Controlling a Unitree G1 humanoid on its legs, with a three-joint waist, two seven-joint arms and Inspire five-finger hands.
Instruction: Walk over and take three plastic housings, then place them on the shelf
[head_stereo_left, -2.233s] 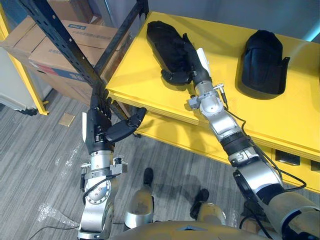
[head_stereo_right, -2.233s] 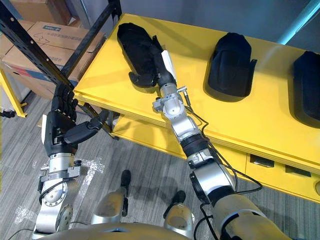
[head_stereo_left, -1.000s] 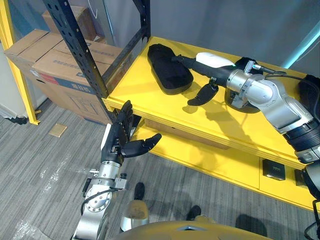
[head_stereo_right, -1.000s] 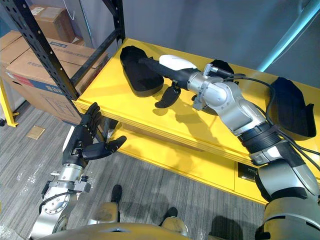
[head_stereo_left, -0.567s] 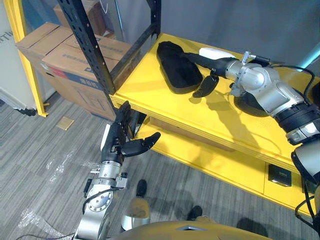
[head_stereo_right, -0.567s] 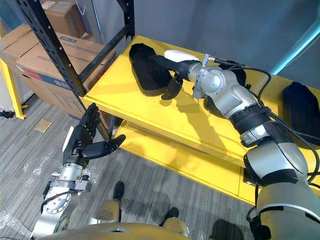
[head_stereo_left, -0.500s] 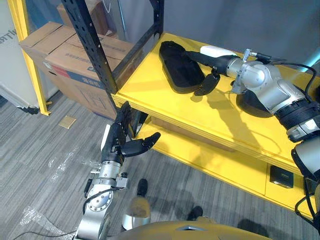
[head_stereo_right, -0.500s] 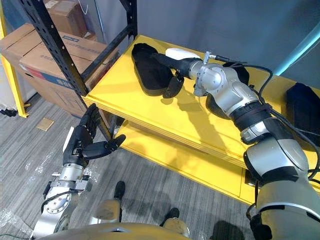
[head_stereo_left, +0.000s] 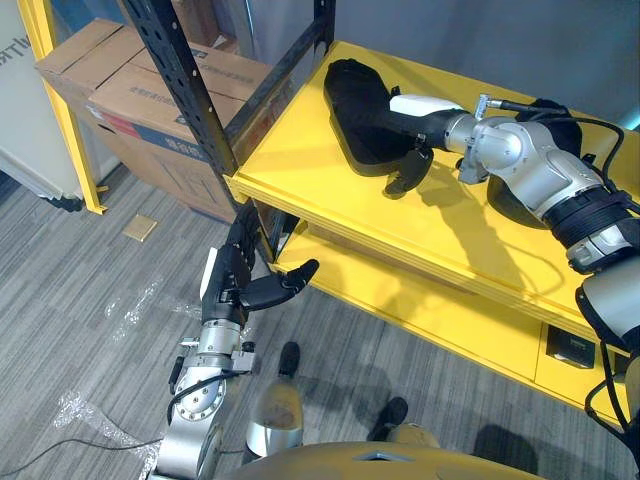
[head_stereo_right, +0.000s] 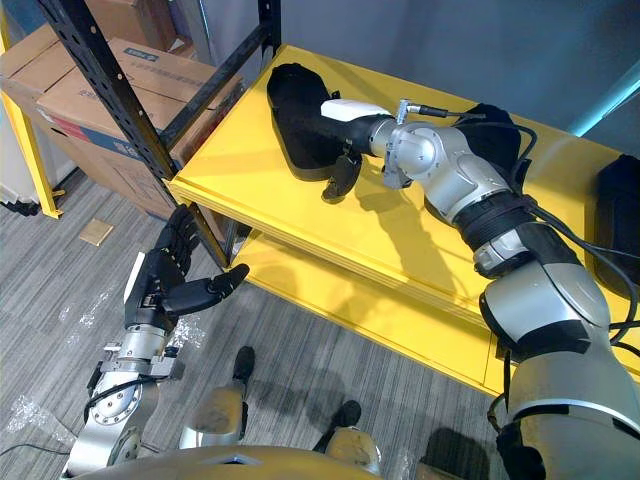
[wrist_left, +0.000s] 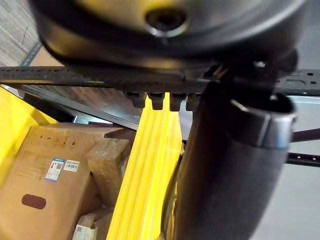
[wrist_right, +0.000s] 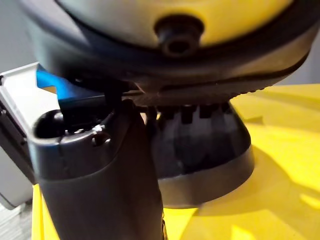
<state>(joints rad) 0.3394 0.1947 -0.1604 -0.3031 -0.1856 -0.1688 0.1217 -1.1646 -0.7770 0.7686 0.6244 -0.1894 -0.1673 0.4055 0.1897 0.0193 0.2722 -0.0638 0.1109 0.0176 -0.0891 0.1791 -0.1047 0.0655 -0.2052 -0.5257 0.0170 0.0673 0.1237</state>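
Observation:
Three black plastic housings lie on the yellow shelf top (head_stereo_left: 320, 190). The left housing (head_stereo_left: 352, 110) sits near the back left corner, and my right hand (head_stereo_left: 410, 120) lies across its right side with straight fingers, thumb hanging beside its front edge. In the right wrist view the housing (wrist_right: 210, 155) shows just past the fingers. The middle housing (head_stereo_right: 500, 130) is partly hidden behind my right arm. A third housing (head_stereo_right: 622, 200) lies at the far right. My left hand (head_stereo_left: 235, 285) hangs open and empty below the shelf's front left corner, above the floor.
A black rack upright (head_stereo_left: 180, 80) rises at the shelf's left corner with a diagonal brace behind it. Cardboard boxes (head_stereo_left: 130, 85) stand to the left, next to a yellow post (head_stereo_left: 60, 90). A lower yellow shelf (head_stereo_left: 430, 310) juts out beneath the top.
The camera has shifted. My right hand has turned and opened wider at the shelf top, and its fingers now rest on the left housing. The left hand has moved down a little and turned slightly, staying open.

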